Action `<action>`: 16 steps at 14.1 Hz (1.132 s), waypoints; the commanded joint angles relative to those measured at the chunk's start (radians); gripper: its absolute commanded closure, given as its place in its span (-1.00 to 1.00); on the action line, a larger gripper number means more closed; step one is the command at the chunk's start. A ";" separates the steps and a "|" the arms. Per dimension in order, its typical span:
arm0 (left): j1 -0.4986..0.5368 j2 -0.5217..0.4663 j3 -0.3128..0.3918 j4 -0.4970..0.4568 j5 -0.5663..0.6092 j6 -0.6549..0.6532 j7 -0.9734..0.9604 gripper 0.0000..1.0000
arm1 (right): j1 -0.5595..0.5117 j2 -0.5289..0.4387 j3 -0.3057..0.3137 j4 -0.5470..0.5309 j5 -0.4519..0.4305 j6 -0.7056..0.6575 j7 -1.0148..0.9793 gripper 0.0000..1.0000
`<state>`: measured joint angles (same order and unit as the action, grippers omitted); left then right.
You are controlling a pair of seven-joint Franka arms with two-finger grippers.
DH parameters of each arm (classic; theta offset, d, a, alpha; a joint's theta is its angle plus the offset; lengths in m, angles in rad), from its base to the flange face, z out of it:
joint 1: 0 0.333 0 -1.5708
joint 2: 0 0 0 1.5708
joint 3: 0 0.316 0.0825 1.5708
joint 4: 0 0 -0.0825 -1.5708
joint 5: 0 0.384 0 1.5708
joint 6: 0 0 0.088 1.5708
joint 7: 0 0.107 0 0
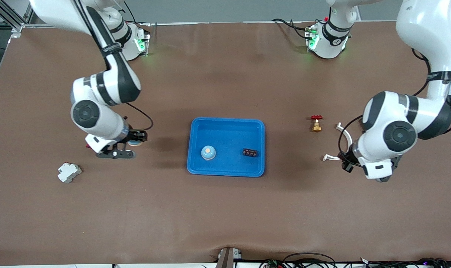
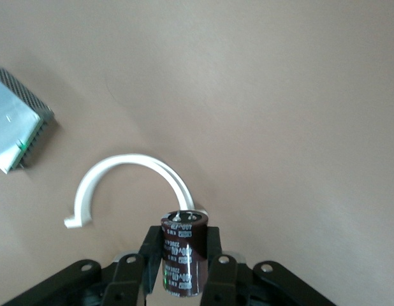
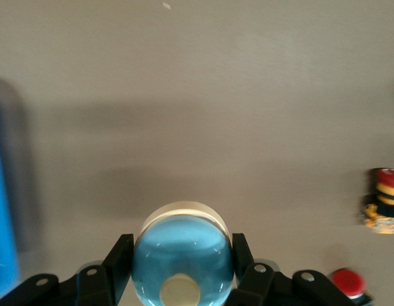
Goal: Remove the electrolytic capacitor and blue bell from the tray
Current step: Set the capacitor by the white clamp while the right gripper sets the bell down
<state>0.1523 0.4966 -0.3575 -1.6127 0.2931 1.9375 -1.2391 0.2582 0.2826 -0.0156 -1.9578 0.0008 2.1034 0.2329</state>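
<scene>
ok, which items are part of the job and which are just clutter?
Job: blue tray, electrolytic capacitor in left gripper, blue bell in right gripper, second bell and second capacitor in tray.
Clutter: brass valve, white clip, circuit breaker.

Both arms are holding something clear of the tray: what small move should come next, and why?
Probably lower and release. The left gripper holds the capacitor over bare table beside the white clip; the right gripper holds a blue bell outside the tray.
</scene>
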 commanded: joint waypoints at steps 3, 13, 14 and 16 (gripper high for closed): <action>0.070 0.051 -0.009 -0.021 0.004 0.000 0.086 1.00 | -0.132 -0.151 0.020 -0.205 0.004 0.078 -0.209 1.00; 0.088 0.011 -0.012 -0.243 0.003 0.053 0.053 1.00 | -0.280 -0.048 0.019 -0.323 0.004 0.415 -0.435 1.00; 0.087 0.014 -0.012 -0.263 0.003 0.075 0.043 1.00 | -0.280 -0.024 0.019 -0.323 0.004 0.443 -0.434 1.00; 0.075 0.023 -0.012 -0.285 0.003 0.089 -0.012 1.00 | -0.278 0.024 0.020 -0.322 0.004 0.487 -0.434 1.00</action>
<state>0.2272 0.5530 -0.3635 -1.8379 0.2931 1.9974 -1.2049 -0.0041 0.2665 -0.0131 -2.2769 0.0008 2.5460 -0.1873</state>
